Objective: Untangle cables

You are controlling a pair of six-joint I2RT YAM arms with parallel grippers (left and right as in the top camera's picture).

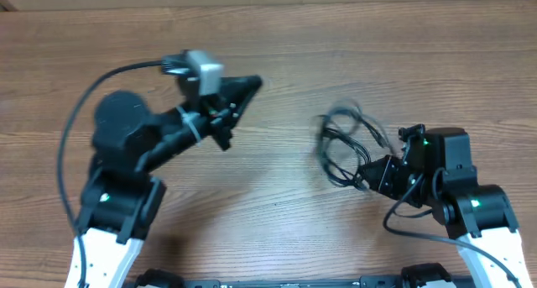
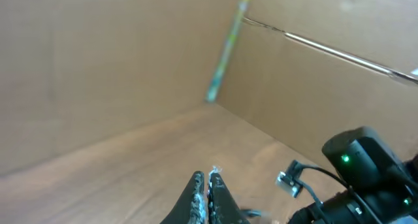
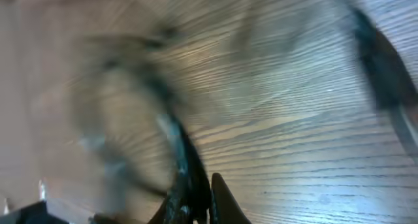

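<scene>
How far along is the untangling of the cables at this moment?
Done: nothing visible yet; the cables hang as one tangled bundle. In hand: the right hand is shut at the bundle's edge; it holds the bundle up. The left hand is shut and empty, apart from them. Remaining: separating the cords.

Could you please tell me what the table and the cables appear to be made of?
The table: wood or wood-look laminate, matte; brown grain lines run along it. The cables: thin black cords, likely plastic or rubber sheathed, hanging in limp loops from the right hand; sheen too small to tell.
</scene>
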